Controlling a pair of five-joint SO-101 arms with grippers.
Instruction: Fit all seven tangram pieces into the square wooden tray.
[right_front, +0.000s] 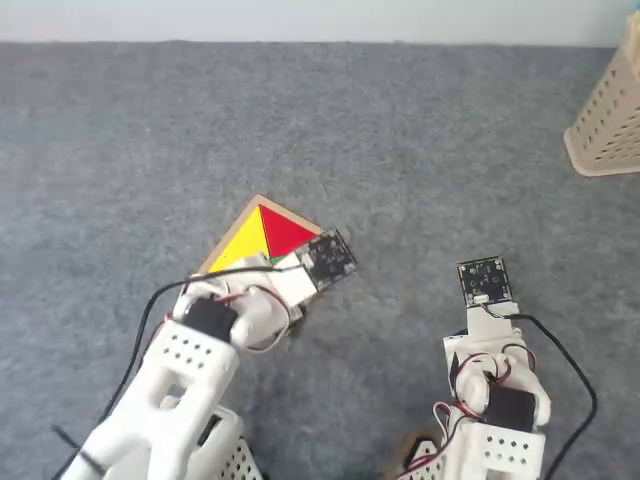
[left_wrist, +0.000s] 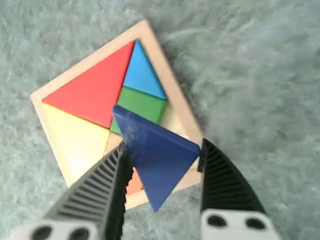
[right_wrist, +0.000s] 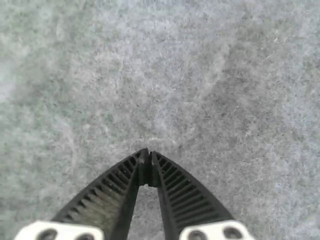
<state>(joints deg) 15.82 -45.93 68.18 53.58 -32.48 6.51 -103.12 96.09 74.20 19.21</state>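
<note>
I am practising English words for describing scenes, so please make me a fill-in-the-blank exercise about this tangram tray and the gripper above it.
1. The left gripper grips a dark ___ triangle above the tray.
2. The square piece in the tray is ___.
3. The large triangle beside the red triangle is ___.
Missing words: blue; green; yellow.

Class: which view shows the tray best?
Left wrist view: nearly the whole tray shows, a blue triangle covering one corner. The high view catches its far corner beyond the left arm; the right wrist view faces carpet.
</note>
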